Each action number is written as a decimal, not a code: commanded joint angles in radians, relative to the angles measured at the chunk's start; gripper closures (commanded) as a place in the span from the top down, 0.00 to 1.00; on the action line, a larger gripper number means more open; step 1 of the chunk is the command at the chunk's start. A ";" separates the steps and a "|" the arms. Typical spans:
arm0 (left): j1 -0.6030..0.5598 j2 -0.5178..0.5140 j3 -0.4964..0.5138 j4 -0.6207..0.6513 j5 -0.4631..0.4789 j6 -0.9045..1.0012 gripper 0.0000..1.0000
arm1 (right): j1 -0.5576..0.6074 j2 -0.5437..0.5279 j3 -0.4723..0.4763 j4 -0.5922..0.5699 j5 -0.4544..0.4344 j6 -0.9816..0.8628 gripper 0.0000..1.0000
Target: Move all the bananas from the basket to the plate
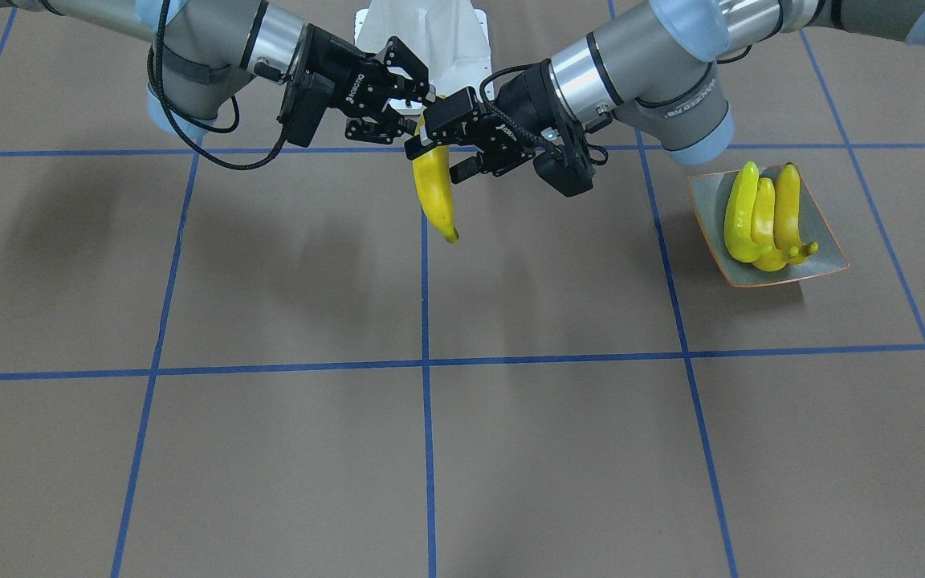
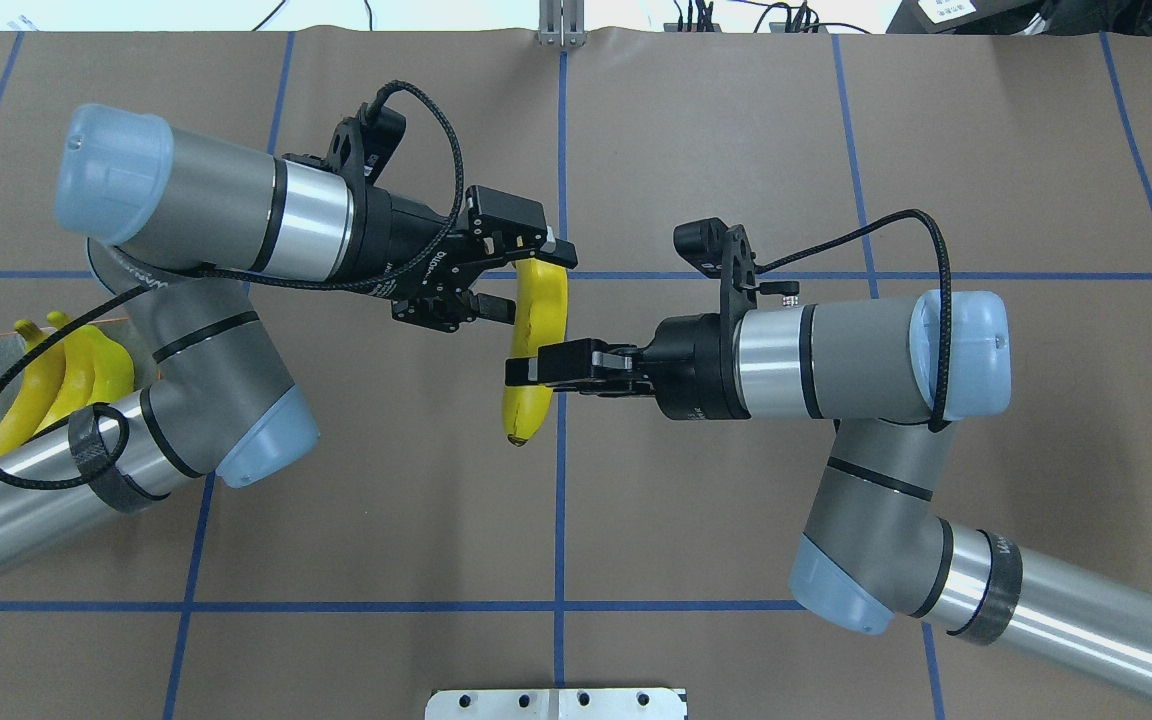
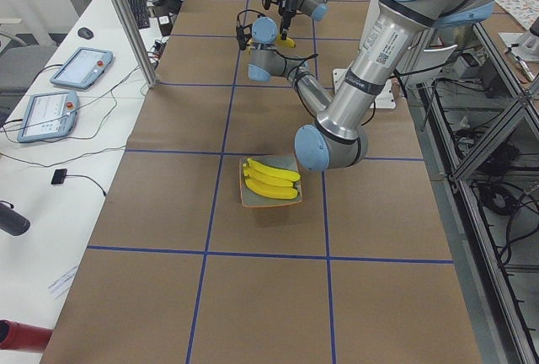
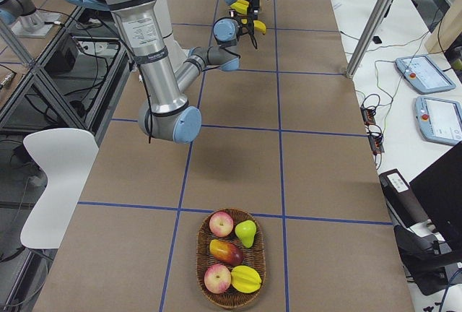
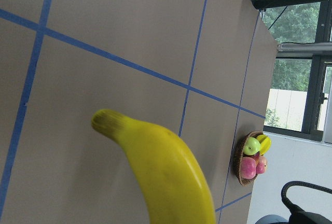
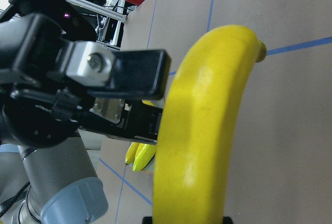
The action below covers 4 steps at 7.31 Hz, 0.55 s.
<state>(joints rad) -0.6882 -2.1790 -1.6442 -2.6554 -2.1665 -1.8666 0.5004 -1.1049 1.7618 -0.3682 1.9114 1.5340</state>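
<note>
While the handover hangs in mid-air, here's the rundown from the left end of the desk to the right.

Toward the left end sits the plate (image 1: 707, 205), with three bananas (image 1: 764, 217) lying side by side in it, touching.

Next comes the left gripper (image 2: 531, 284). Its fingers (image 6: 140, 76) sit around the middle of the fourth banana (image 2: 534, 320), but I can't tell if they're squeezing or just bracketing it. That banana hangs tip-down over the middle of the desk, closer to the robot's edge than the operators' edge and clear of the surface.

Then there's the right gripper (image 2: 531, 367), clamped near the banana's upper end (that's the one I'd trust to be carrying it).

Way off by the right end is the basket (image 4: 199, 258), holding other fruit and no banana that I can make out.

Handling-wise, the skin is smooth and glossy, so my guess is it's light, stiff and slick. I'd want the pinch across the thick middle, where the sides run nearly parallel. An end grip on that taper could let it swing or squirt out, so I'd get a firm hold on the middle before the end lets go.
</note>
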 commanded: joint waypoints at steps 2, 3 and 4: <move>0.015 -0.001 0.001 0.000 0.001 0.001 0.60 | 0.000 0.002 0.001 0.002 0.000 -0.002 0.00; 0.022 -0.001 0.000 0.000 0.001 0.001 0.22 | 0.000 0.005 0.001 0.002 0.000 -0.002 0.00; 0.022 0.001 0.000 -0.001 -0.001 0.007 0.00 | 0.000 0.005 0.001 0.002 -0.002 -0.002 0.36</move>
<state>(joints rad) -0.6697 -2.1791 -1.6435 -2.6554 -2.1658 -1.8638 0.4999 -1.1014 1.7626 -0.3666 1.9116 1.5326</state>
